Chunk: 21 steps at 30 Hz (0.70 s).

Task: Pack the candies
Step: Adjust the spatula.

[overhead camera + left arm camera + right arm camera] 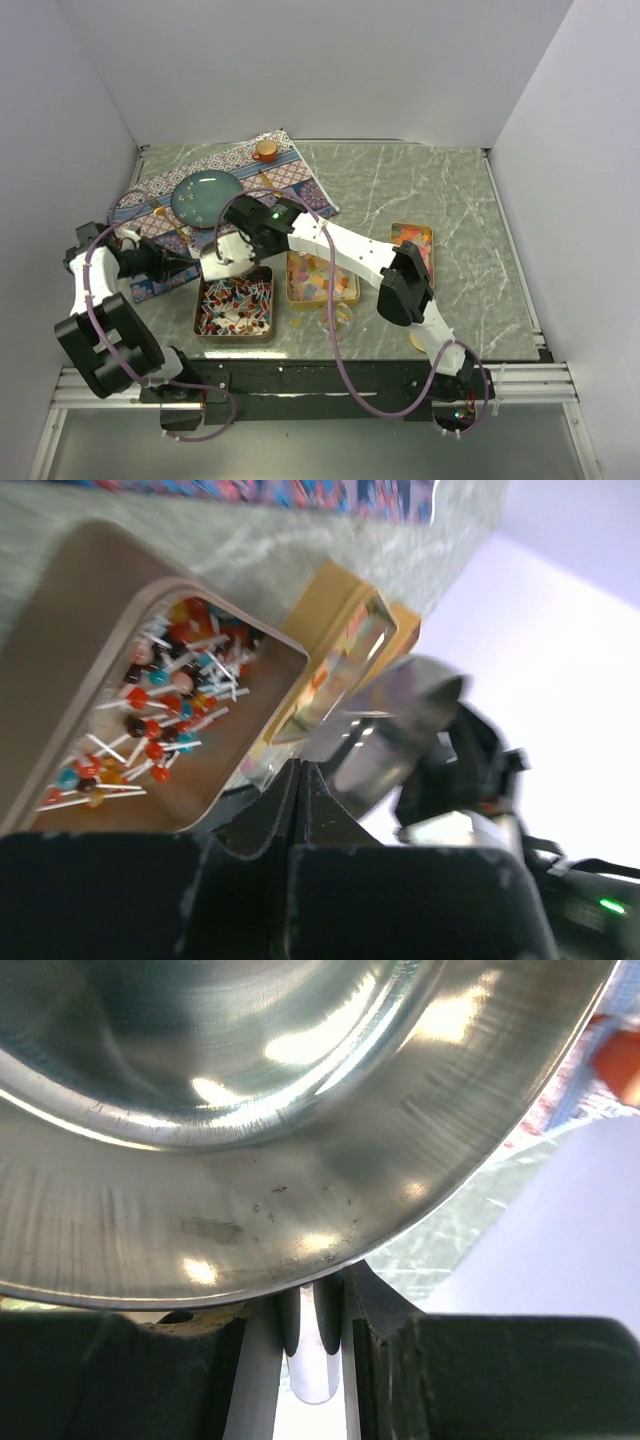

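1. Reaching in from the right, the right gripper (222, 268) sits over the far-left corner of the left tin (235, 339), which holds the red, white and black candies (235, 302). Just right of that tin is a middle tin (322, 303) of yellow-orange candies (318, 275). Further right again is a third tin (393, 232) of pink-orange candies (414, 242). The left gripper (188, 268) lies just left of the left tin's far edge.
2. Left wrist: the left gripper (298, 785) has its fingers pressed together, holding nothing. It hangs beside the left tin (60, 630), whose stick candies (160, 720) lie inside. A metal scoop (395, 730) hangs past the tin's corner.
3. Right wrist: the right gripper (312, 1310) is clamped on the pale handle of the metal scoop (250, 1110), whose shiny bowl fills the view.
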Tool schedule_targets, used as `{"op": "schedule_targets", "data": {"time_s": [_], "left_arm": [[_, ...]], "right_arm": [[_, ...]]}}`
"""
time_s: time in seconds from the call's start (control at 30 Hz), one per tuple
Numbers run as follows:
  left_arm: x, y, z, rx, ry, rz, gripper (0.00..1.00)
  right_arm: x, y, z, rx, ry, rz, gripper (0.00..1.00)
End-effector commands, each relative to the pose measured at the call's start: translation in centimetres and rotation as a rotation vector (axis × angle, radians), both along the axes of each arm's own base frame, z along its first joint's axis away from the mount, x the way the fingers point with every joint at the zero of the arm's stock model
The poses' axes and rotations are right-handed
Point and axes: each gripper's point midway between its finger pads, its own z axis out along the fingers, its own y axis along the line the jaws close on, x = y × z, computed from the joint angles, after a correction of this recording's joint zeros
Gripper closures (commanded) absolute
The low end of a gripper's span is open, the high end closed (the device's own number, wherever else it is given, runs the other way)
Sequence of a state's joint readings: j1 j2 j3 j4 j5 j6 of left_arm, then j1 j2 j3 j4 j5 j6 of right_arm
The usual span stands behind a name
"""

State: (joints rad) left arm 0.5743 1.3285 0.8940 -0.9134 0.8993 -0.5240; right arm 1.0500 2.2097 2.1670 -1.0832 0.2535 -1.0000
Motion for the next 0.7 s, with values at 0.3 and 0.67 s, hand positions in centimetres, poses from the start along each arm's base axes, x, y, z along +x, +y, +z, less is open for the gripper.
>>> {"op": "schedule_targets", "data": {"time_s": [0.3, 0.67], "left_arm": [[1.9, -1.5, -0.9, 0.058, -0.031, -0.048, 0.99], [2.0, -1.9, 0.5, 0.055, -0.076, -0.040, 0.99]], "right_arm": [[-2.4, 3.5, 10.1, 0.405, 0.037, 0.021, 1.00], [-3.1, 4.3, 13.6, 0.683, 0.217, -0.097, 1.00]]}}
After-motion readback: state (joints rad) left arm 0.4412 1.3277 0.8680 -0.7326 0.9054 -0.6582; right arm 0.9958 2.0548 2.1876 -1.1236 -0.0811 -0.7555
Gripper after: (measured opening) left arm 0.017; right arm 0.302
